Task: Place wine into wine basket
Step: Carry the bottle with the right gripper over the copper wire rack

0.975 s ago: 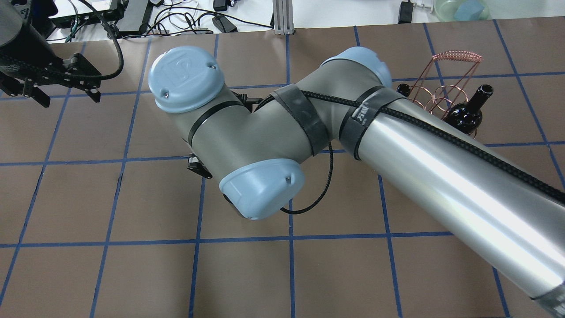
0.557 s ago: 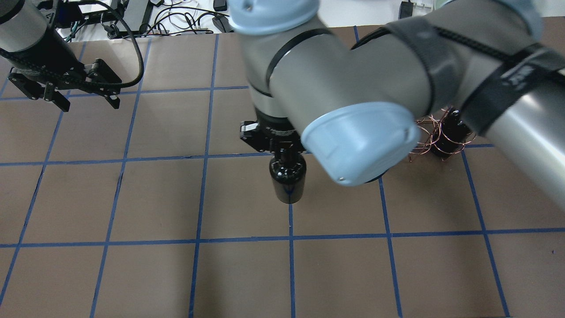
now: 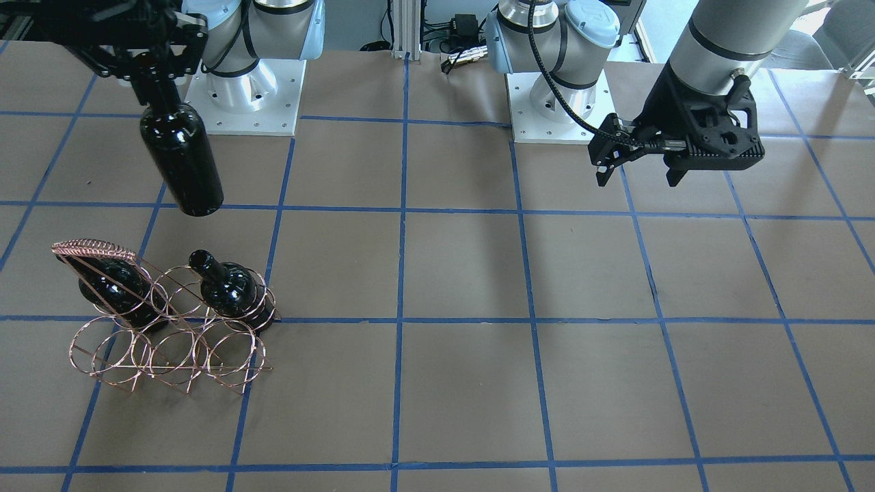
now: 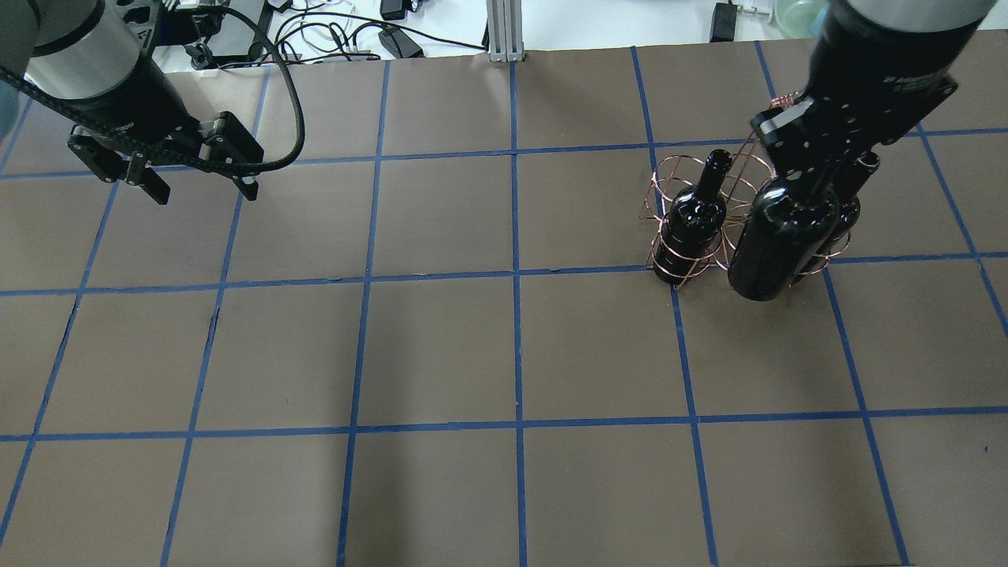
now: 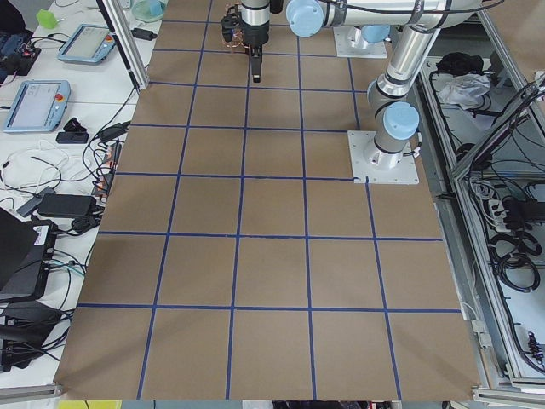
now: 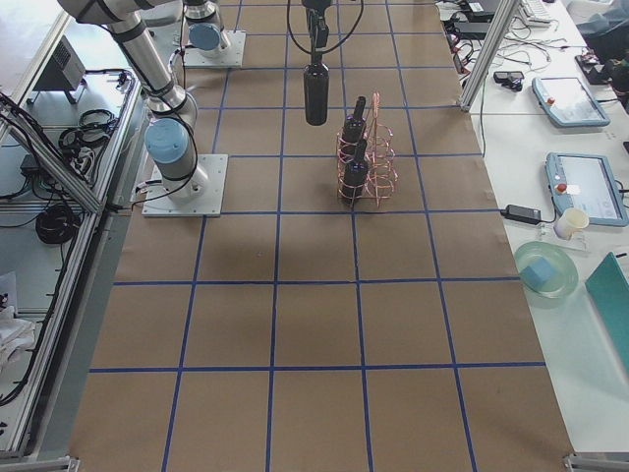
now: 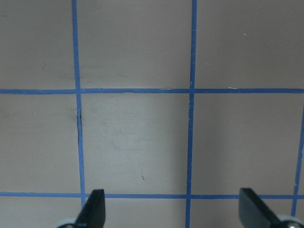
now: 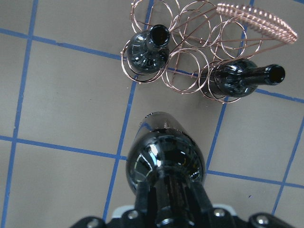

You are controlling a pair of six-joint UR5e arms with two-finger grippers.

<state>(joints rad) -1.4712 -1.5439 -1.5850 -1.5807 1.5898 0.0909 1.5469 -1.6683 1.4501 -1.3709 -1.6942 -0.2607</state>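
Wine [image 3: 181, 160] hangs neck-up with its long axis plumb and its base clear of the bench [image 3: 478, 273]. The right end effector [image 3: 152, 61] carries it, fingers pressed onto the neck and nothing else in them. The basket [image 3: 167, 352] stands near, on the side of the wine away from the robot's base, so the carry has to go outward from the robot and then down. The right wrist view looks straight along the bottle and shows the rack just beyond its base, not under it. In the robot-side row a second bottle [image 3: 229, 290] and a third bottle [image 3: 113, 290] sit necks up at the two ends. The ring [image 8: 183, 73] between them looks unfilled, and so does the far row. My guess is that the middle ring is the likeliest target. It is a tight slot with glass on both sides, so the base must be centred before lowering. The slanted handle rises beside the third bottle and could catch the wrist. The right arm is by far the nearer. The left end effector [image 3: 637, 174] is well apart across the bench, fingers spread wide over bare paper, holding and touching nothing.
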